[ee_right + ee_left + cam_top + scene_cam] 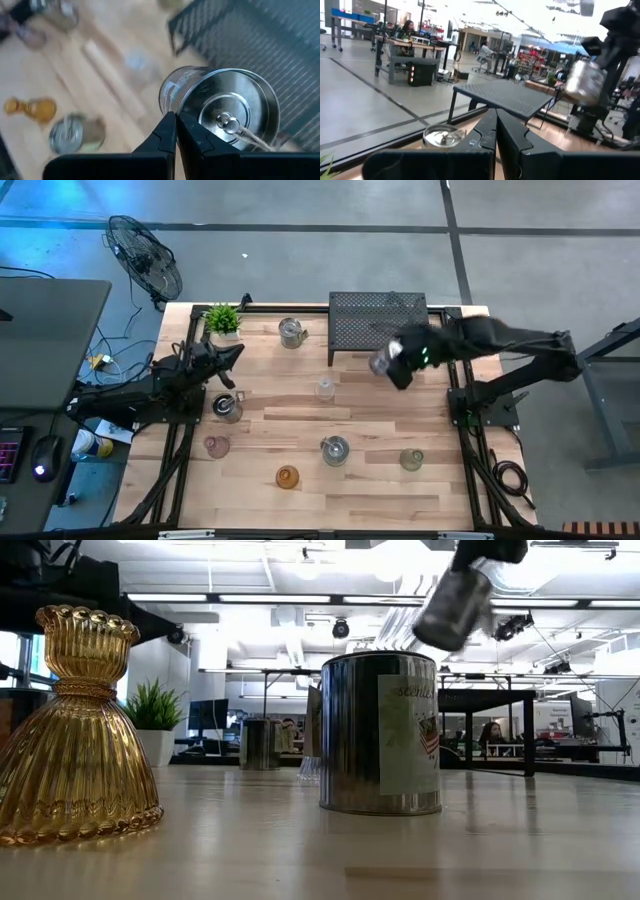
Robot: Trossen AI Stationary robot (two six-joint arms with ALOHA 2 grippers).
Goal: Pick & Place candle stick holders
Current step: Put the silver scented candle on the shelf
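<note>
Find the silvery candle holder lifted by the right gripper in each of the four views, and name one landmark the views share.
High view: silvery holder right of centre, at the rack's front edge, in the right gripper.
Low view: top right, in the air.
Left wrist view: raised to the right of the rack.
Right wrist view: just ahead of the fingers.
Landmark: black mesh rack, in the high and both wrist views.

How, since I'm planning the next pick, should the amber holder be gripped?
Probably by the upper cup, from straight above. The amber holder stands upright, its ribbed cup is narrower than the flared base, and nothing stands close beside it to block descending fingers.
</note>
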